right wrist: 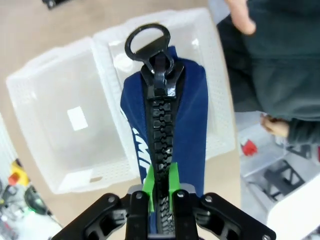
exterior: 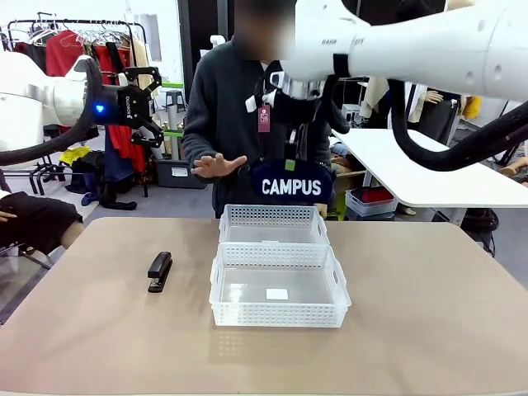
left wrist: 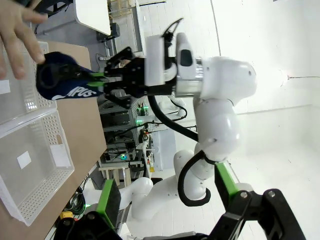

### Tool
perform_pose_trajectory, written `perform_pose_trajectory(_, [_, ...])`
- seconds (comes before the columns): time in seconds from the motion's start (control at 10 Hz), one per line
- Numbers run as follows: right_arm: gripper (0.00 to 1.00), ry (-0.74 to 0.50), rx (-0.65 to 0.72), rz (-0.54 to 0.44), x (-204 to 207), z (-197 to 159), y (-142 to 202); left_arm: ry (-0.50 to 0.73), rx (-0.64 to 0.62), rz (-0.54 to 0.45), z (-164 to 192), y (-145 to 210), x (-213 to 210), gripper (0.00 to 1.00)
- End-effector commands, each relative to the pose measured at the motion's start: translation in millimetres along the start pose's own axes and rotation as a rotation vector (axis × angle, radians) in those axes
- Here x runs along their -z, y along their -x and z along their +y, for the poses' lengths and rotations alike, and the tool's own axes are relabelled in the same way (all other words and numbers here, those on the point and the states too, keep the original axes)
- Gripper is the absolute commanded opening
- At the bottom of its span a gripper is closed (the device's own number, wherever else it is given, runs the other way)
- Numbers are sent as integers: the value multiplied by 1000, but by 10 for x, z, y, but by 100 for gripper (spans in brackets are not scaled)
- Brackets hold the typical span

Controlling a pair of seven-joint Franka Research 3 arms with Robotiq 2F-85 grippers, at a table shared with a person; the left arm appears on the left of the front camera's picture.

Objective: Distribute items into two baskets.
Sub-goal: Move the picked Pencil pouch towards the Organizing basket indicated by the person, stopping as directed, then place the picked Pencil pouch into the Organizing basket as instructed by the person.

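two grippers: the right gripper is clamped on a thing; the left gripper has its jaws wide apart and holds nothing.
left gripper place: it is raised at the picture's left side, high over the table, well apart from the baskets, with a blue light on the wrist.
right grip: the green pads press from both sides on the black zip of the pouch, near the middle of it.
pouch: navy fabric, hanging in the air from the right gripper, and the white word "campus" faces the robot's side. in the right wrist view the zip runs away from the fingers and ends in a black ring pull.
pouch place: above the far basket, its lower edge just over the far rim, not yet inside.
person's hand: open and flat, just beside the pouch on the picture's left. i cannot tell if it touches the fabric.
baskets: two white lattice baskets stand in the middle of the table, long side against long side. the near basket has a small white label on its floor.
stapler: black, lying flat on the table at the picture's left of the near basket, apart from it, and no gripper or hand touches it.
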State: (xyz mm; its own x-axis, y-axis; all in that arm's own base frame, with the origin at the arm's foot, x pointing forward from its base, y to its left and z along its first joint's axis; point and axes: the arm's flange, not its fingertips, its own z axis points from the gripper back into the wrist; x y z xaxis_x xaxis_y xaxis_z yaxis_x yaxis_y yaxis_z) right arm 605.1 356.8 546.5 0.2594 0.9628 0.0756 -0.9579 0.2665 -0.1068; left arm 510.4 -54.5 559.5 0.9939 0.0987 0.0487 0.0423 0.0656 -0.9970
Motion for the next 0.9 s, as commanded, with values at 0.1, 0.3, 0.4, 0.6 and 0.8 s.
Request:
perform_pose_trajectory(0.1, [0, 64, -152, 14, 220, -129, -182, -6, 4, 0, -5, 18, -15, 100])
perform_pose_trajectory(0.3, [0, 66, -166, 23, 404, -120, -291, -6, 4, 0, -5, 18, -15, 100])
perform_pose_trajectory(0.4, [0, 60, -171, 31, 420, -134, -295, -6, 4, 0, -5, 18, -15, 100])
perform_pose_trajectory(0.6, [0, 54, -139, 27, 392, -147, -288, -6, 4, 0, -5, 18, -15, 100])
perform_pose_trajectory(0.8, [0, 37, -145, 25, 528, -55, -228, -6, 4, 0, -5, 18, -15, 100])
